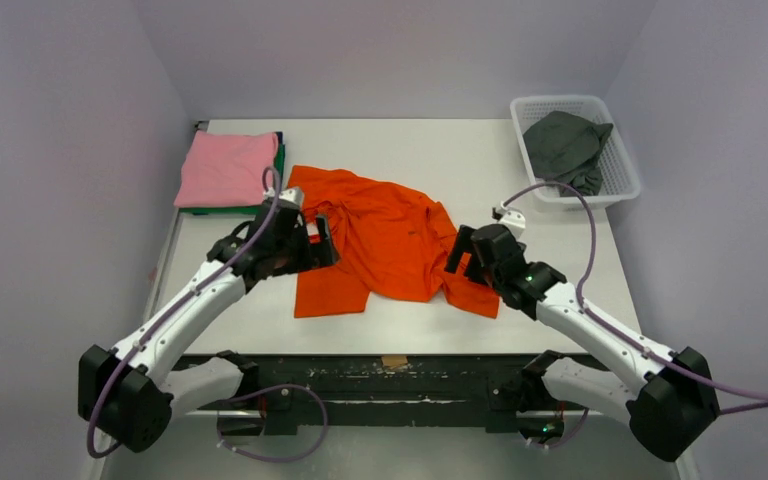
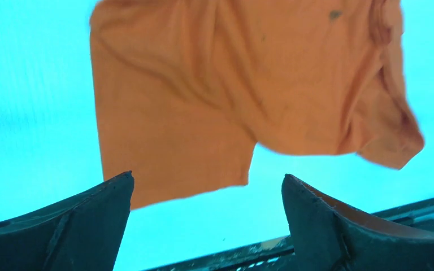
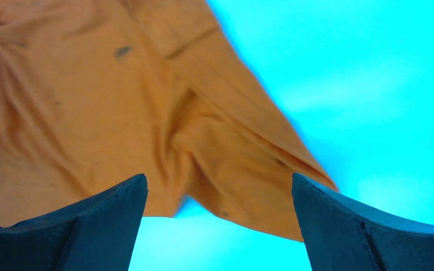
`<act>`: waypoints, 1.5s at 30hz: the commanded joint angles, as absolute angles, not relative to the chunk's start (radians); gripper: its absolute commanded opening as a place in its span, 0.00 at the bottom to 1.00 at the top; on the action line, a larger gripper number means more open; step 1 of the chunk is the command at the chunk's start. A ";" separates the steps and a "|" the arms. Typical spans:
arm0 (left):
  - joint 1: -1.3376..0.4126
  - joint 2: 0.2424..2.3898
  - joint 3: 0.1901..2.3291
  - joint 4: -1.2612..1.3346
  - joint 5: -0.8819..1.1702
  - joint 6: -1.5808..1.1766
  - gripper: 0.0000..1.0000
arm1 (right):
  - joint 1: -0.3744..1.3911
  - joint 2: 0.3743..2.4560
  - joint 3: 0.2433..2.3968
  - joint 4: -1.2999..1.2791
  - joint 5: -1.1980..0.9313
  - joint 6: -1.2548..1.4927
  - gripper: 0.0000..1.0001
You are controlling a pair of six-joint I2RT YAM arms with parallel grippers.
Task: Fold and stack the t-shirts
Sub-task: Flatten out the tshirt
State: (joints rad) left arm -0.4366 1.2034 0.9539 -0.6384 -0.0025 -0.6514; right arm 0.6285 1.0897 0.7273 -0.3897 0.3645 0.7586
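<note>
- The orange t-shirt (image 1: 385,240) is lying spread but rumpled and unfolded at the middle of the bench (image 1: 480,150), between your two tools.
- Your left tool (image 1: 318,242) is sitting at the shirt's left edge with its fingers standing wide apart, gripping nothing. Your right tool (image 1: 458,256) is doing likewise at the right edge, near a bunched sleeve.
- The pink t-shirt (image 1: 225,168) is lying folded at the far left corner, on top of the green and dark blue t-shirts (image 1: 280,158), of which only edges are showing.
- The dark grey t-shirt (image 1: 563,148) is lying crumpled in the white mesh basket (image 1: 560,101) at the far right. Nothing else is showing inside it.
- Judging by this layout, you are standing about halfway: three shirts are looking finished, while orange and grey are awaiting folding and stacking.
</note>
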 commanded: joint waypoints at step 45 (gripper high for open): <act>-0.505 0.872 0.645 -0.648 -0.114 -0.840 0.00 | 0.521 0.921 0.483 -0.349 0.212 0.765 0.00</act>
